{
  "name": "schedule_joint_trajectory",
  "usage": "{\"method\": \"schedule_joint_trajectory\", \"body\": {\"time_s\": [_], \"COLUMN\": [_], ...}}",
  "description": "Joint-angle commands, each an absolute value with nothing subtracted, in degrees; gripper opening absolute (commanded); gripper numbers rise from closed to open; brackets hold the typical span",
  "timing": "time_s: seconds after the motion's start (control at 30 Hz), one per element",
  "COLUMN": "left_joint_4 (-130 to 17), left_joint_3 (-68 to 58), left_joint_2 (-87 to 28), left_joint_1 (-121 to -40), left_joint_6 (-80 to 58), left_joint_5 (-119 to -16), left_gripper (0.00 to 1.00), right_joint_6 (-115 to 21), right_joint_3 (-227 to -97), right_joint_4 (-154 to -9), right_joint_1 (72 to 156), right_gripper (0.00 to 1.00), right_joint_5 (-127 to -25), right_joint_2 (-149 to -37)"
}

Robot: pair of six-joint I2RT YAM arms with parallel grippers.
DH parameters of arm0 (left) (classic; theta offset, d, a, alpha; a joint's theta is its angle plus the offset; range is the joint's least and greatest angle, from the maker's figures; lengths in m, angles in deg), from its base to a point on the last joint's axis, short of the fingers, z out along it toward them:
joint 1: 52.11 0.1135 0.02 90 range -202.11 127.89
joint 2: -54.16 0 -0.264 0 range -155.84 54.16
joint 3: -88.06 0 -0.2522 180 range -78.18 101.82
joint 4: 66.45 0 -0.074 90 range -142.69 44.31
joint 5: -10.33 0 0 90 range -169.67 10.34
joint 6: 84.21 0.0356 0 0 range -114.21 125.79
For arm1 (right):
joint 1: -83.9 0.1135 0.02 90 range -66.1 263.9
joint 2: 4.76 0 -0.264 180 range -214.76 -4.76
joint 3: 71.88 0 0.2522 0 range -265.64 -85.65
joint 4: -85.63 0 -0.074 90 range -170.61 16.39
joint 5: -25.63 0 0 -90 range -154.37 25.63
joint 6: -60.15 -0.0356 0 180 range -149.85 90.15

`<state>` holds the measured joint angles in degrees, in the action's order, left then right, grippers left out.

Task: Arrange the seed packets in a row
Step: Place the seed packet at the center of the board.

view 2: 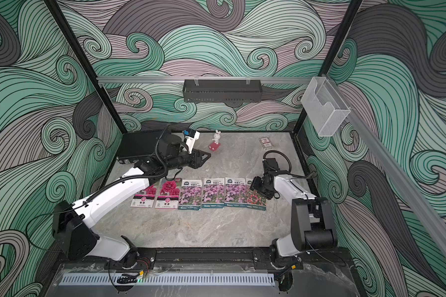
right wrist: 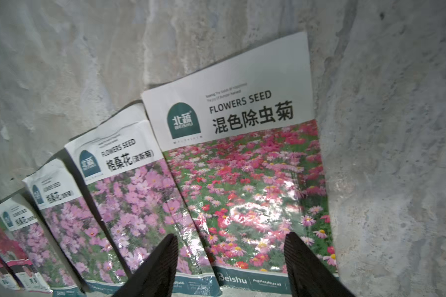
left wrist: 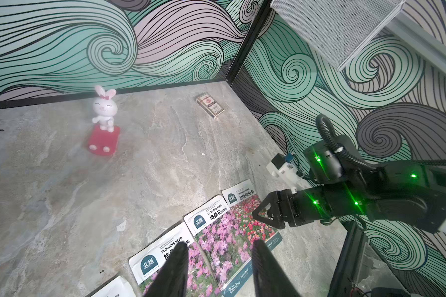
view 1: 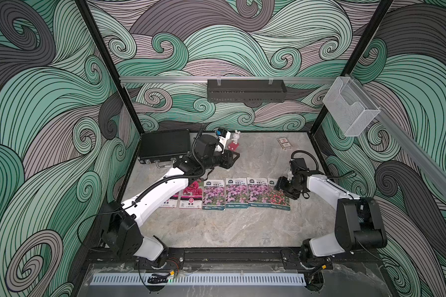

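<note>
Six seed packets lie face up in a row across the middle of the table. From the left, both top views show two magenta ones [view 1: 191,195] [view 2: 144,196], three purple-pink ones [view 1: 236,192] [view 2: 213,192] and a red-pink one [view 1: 278,198] [right wrist: 245,195]. My left forearm covers part of the leftmost packet. Behind the row, my left gripper [view 1: 236,155] [left wrist: 218,246] hangs open and holds nothing. Over the far end of the red-pink packet, my right gripper [view 1: 278,183] [right wrist: 231,237] is open with only the packet's face below its fingers.
A white rabbit figurine on a red base [view 1: 234,142] and a small card box [view 1: 284,143] stand near the back wall. A black case [view 1: 164,146] fills the back left corner. A black shelf [view 1: 246,90] and a mesh basket [view 1: 350,108] hang on the walls.
</note>
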<state>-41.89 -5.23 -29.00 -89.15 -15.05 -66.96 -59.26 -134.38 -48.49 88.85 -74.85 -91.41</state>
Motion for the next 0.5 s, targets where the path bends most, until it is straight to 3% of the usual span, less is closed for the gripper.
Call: {"method": "schedule_joint_trajectory", "body": {"time_s": [0.0,0.47], "left_joint_4": [-40.69,-39.25], "left_joint_3": [-5.39,-6.07], "left_joint_2": [-28.9,-27.76], "left_joint_1": [-89.9,-91.11], "left_joint_6": [-16.42,-16.64], "left_joint_5": [-68.5,-68.42], "left_gripper": [0.41,0.4], "right_joint_6": [-61.03,-56.88], "right_joint_3": [-136.45,-146.58], "right_joint_4": [-47.21,-38.54], "right_joint_1": [89.27,89.84], "right_gripper": [0.69,0.71], "right_joint_5": [-71.55,-67.61], "right_joint_2": [-94.18,-104.65]}}
